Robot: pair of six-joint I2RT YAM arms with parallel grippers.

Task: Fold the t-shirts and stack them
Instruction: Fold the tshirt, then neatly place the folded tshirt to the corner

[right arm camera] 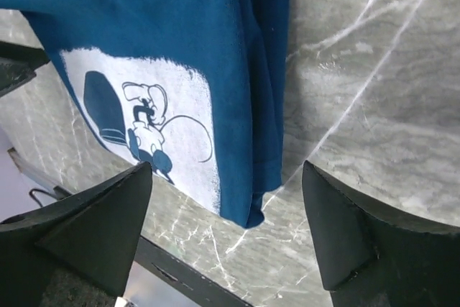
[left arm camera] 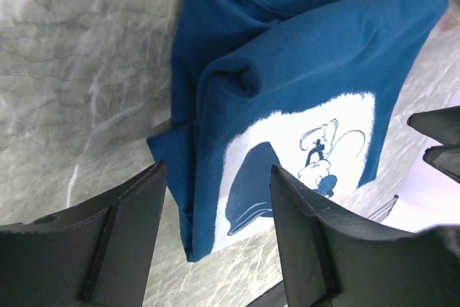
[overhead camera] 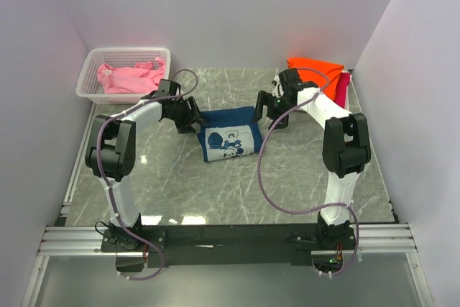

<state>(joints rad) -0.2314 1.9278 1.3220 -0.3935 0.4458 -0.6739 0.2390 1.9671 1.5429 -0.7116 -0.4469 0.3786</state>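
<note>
A dark navy t-shirt (overhead camera: 228, 134) with a white-and-blue print lies folded in the middle of the table. It also shows in the left wrist view (left arm camera: 302, 84) and in the right wrist view (right arm camera: 180, 55). My left gripper (overhead camera: 192, 121) is open and empty just left of it, its fingers (left arm camera: 115, 235) above the shirt's left edge. My right gripper (overhead camera: 267, 109) is open and empty at the shirt's far right corner, its fingers (right arm camera: 345, 242) above the right edge. An orange t-shirt (overhead camera: 316, 70) lies on a magenta one (overhead camera: 343, 85) at the back right. A pink t-shirt (overhead camera: 131, 77) sits in the basket.
A white lattice basket (overhead camera: 92, 70) stands at the back left corner. White walls close in the grey marble table (overhead camera: 215, 192) on three sides. A metal rail (overhead camera: 230, 235) runs along the near edge.
</note>
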